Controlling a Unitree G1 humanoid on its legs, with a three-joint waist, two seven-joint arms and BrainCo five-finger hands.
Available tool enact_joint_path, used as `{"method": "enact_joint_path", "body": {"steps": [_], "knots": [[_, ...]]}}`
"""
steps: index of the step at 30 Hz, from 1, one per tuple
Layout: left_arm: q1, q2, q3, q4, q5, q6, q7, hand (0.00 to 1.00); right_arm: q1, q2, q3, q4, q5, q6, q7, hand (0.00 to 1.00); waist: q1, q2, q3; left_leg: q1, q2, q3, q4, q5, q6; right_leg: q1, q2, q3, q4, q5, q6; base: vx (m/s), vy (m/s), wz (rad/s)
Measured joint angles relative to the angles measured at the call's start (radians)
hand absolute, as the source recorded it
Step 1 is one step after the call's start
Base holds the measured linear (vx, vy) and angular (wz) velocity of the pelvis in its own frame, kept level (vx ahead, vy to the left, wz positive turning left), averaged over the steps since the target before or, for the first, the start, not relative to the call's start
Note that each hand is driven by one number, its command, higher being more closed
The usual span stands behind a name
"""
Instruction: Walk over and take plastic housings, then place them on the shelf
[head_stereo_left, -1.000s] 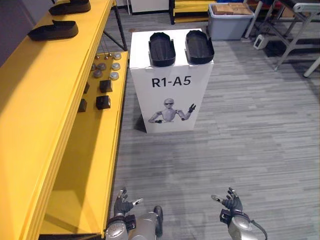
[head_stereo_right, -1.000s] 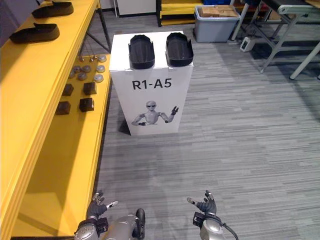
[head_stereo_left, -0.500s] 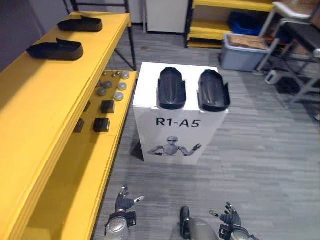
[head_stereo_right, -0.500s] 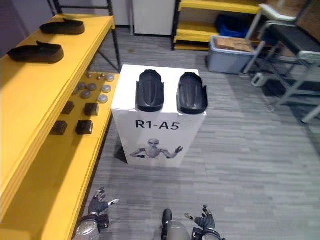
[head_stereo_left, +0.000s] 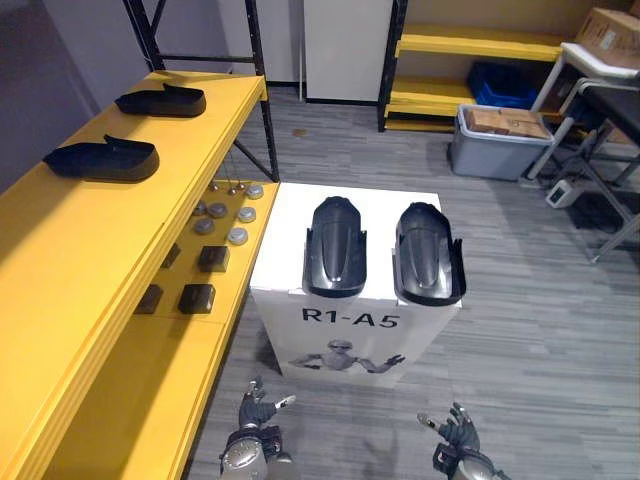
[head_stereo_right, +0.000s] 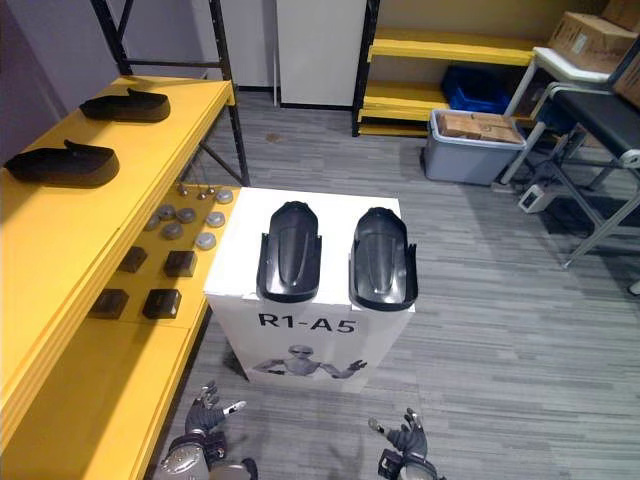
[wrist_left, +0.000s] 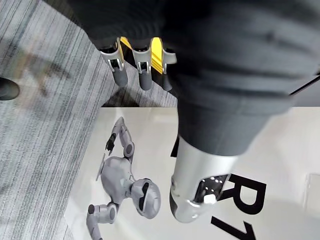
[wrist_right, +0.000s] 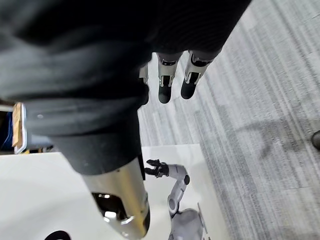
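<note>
1. Since a second ago my whole view has shifted: the camera now stands nearer the white box (head_stereo_left: 350, 325), which sits just ahead of both hands.
2. On top of the box two black plastic shells lie just beside each other, the left housing (head_stereo_left: 334, 246) and the right housing (head_stereo_left: 428, 252).
3. My left hand (head_stereo_left: 256, 408) hangs low in front of the box, its fingers straight and spread, holding nothing.
4. My right hand (head_stereo_left: 458, 432) is level with it, fingers spread the same way and empty.
5. The yellow shelf (head_stereo_left: 60, 260) runs along my left; its top level carries a near housing (head_stereo_left: 100, 160) and a far housing (head_stereo_left: 160, 100).
6. Its lower level holds small black blocks (head_stereo_left: 197, 298) and grey discs (head_stereo_left: 237, 236).
</note>
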Motion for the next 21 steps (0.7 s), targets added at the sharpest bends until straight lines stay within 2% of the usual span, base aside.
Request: {"method": "enact_joint_path", "body": {"steps": [3,7,10,11,15,21], "knots": [[-0.003,0.021,0.001,0.032,0.001,0.000,0.000,0.00,-0.011,0.004,-0.011,0.000,0.002,0.000,-0.005,0.00,-0.001,0.000,-0.005,0.031,-0.012,0.047,-0.052,0.008,0.007,-0.005,-0.010,0.048,-0.018,0.004,0.016,0.08,0.068,-0.39],[-0.002,0.043,0.001,0.037,0.001,0.000,0.000,0.00,-0.015,-0.007,-0.113,-0.028,0.013,0.001,-0.022,0.00,-0.004,-0.005,-0.014,0.049,-0.022,0.070,-0.125,0.041,0.007,-0.025,-0.009,0.076,-0.034,0.014,0.029,0.02,0.028,-0.21],[0.017,0.044,0.002,0.029,0.001,0.000,-0.001,0.00,-0.011,-0.051,-0.180,-0.108,0.014,0.003,-0.042,0.00,-0.022,-0.005,-0.015,0.059,-0.029,0.085,-0.166,0.058,0.013,-0.039,-0.008,0.099,-0.037,0.020,0.029,0.00,0.038,-0.15],[0.031,0.046,0.001,0.027,0.001,0.000,-0.003,0.00,-0.009,-0.081,-0.197,-0.173,0.014,0.004,-0.057,0.00,-0.035,-0.005,-0.017,0.062,-0.034,0.088,-0.180,0.063,0.017,-0.046,-0.009,0.106,-0.037,0.022,0.032,-0.02,0.080,-0.15],[0.080,0.057,-0.001,0.027,0.001,0.000,-0.011,0.00,0.002,-0.178,-0.235,-0.460,-0.010,0.003,-0.085,0.00,-0.054,-0.008,-0.033,0.073,-0.057,0.098,-0.223,0.076,0.031,-0.068,-0.015,0.134,-0.045,0.029,0.042,-0.02,0.072,-0.15],[0.128,0.095,-0.007,0.027,0.001,-0.001,-0.027,0.00,-0.071,-0.245,-0.219,-0.610,-0.072,0.001,-0.098,0.00,-0.053,-0.014,-0.051,0.061,-0.085,0.087,-0.256,0.092,0.045,-0.093,-0.032,0.144,-0.052,0.031,0.046,-0.01,0.060,-0.01]]}}
